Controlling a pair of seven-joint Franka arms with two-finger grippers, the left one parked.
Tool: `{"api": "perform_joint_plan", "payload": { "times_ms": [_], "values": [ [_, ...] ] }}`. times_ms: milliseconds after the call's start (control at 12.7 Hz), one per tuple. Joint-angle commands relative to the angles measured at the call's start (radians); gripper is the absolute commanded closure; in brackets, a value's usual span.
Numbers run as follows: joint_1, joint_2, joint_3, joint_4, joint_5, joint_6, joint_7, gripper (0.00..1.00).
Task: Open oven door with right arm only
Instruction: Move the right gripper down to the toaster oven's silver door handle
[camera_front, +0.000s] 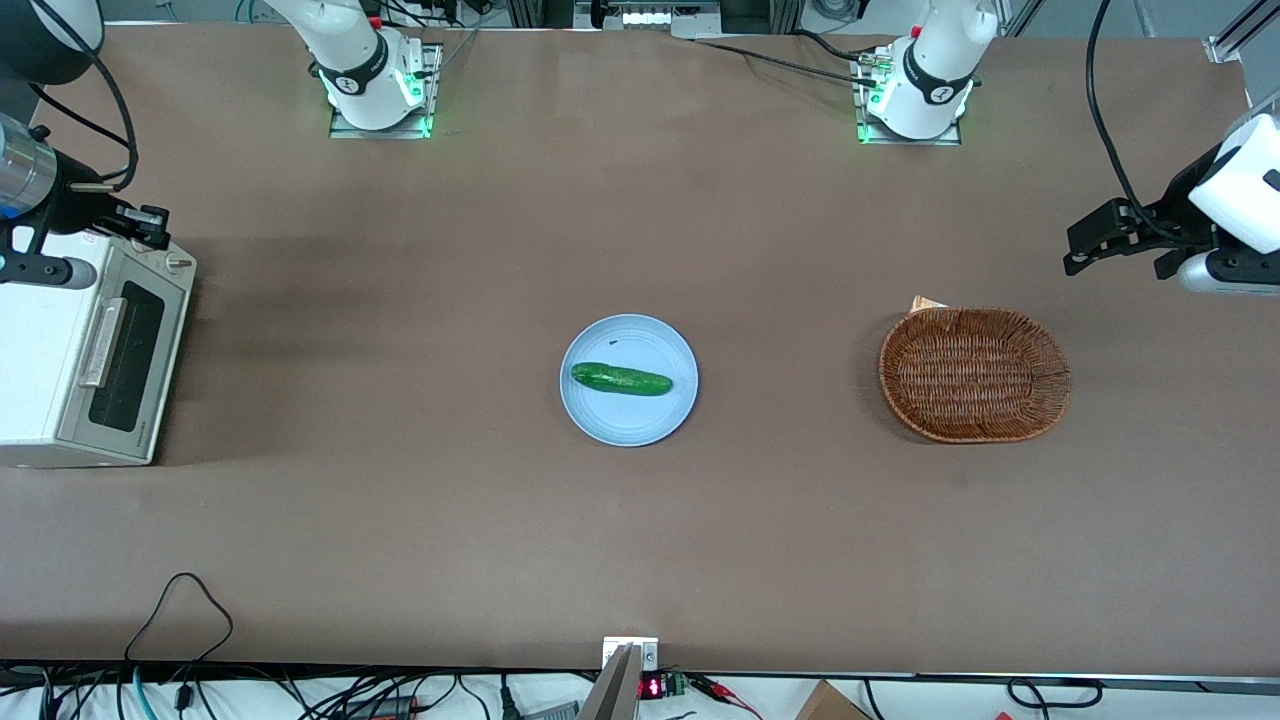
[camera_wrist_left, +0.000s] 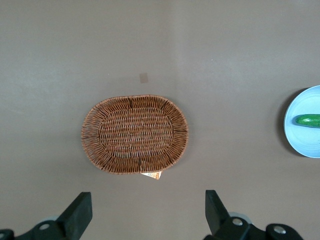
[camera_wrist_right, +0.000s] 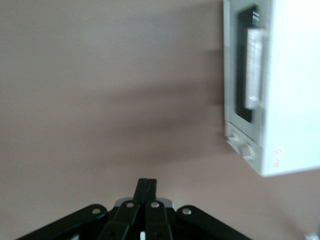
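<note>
Broadly, we see the brown table (camera_front: 640, 520) running under everything, and the right arm (camera_front: 30, 180) reaches in at the working arm's end of it, its silver wrist collar above the white toaster oven (camera_front: 40, 350). Our gripper (camera_front: 150, 225) hangs over the top corner of that oven, the corner farther from the front camera, just above the small knobs. In the right wrist view the gripper (camera_wrist_right: 147, 187) shows its two black fingers (camera_wrist_right: 142, 186) pressed together with no gap between them and nothing held. The oven door (camera_front: 125, 355) lies just below and nearer to the front camera than the gripper; it sits flush against the oven body, closed, with its dark glass window facing the middle of the table. Its silver bar handle (camera_front: 103, 343) runs along the upper edge of the door, close to the gripper but not touched by it. From the wrist camera we see the same oven door (camera_wrist_right: 245, 75) and handle (camera_wrist_right: 254, 67) beside the gripper, with bare tabletop between them. Well apart from the gripper, toward the parked arm's end, a woven wicker basket (camera_front: 975, 375) rests on the table. Between the gripper and that basket, near the table's middle, a pale blue plate (camera_front: 628, 425) carries a green cucumber (camera_front: 620, 379) lying flat on it.
</note>
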Motion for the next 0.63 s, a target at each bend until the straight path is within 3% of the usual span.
{"api": "perform_joint_plan", "payload": {
  "times_ms": [0, 158, 552],
  "values": [
    [0.065, 0.058, 0.008, 0.022, -0.148, -0.043, 0.088, 0.99],
    [0.112, 0.114, 0.008, 0.024, -0.309, -0.114, 0.184, 0.99],
    [0.108, 0.216, 0.003, 0.004, -0.578, -0.100, 0.294, 0.98]
  ]
}}
